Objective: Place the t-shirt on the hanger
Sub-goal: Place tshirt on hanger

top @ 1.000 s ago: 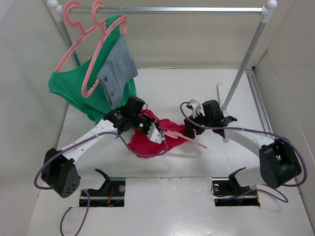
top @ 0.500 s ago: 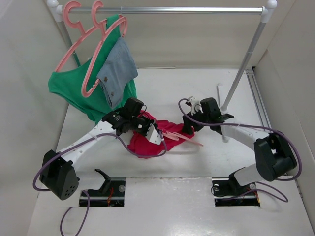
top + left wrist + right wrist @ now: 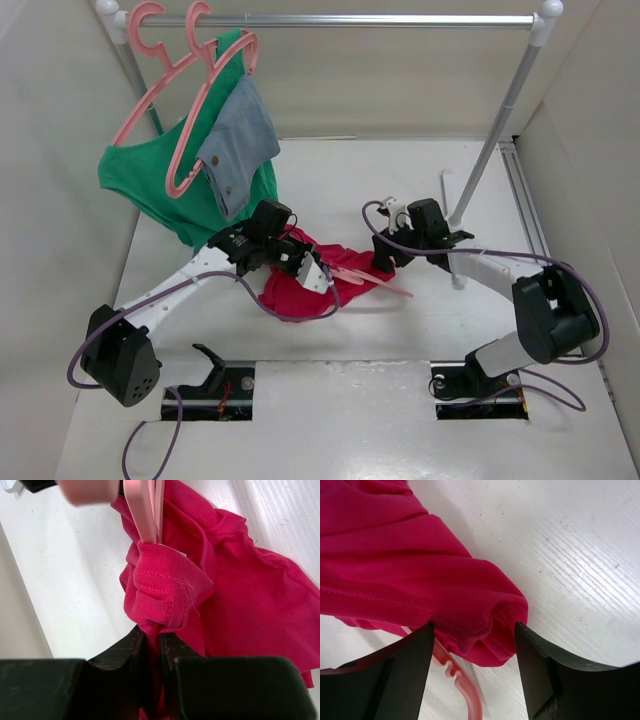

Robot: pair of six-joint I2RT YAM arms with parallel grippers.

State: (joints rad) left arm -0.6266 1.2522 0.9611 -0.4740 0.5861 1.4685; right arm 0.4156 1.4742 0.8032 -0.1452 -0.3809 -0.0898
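Observation:
The crimson t-shirt lies bunched on the table between my arms. The thin pink hanger runs into it, and its right end sticks out on the table. My left gripper is shut on a stitched fold of the t-shirt, with the hanger's bar entering the cloth just beyond. My right gripper stands open over the shirt's right edge. Its black fingers sit on either side of a red fold without pinching it. The hanger's notched arm lies beneath.
A metal rail spans the back on a slanted post. At its left end hang two pink hangers with a green garment and a grey-blue denim piece. White walls close in on both sides.
My right gripper has shifted a little left and down onto the shirt's right edge, and that arm's elbow has swung. The left gripper keeps its hold and has barely moved.

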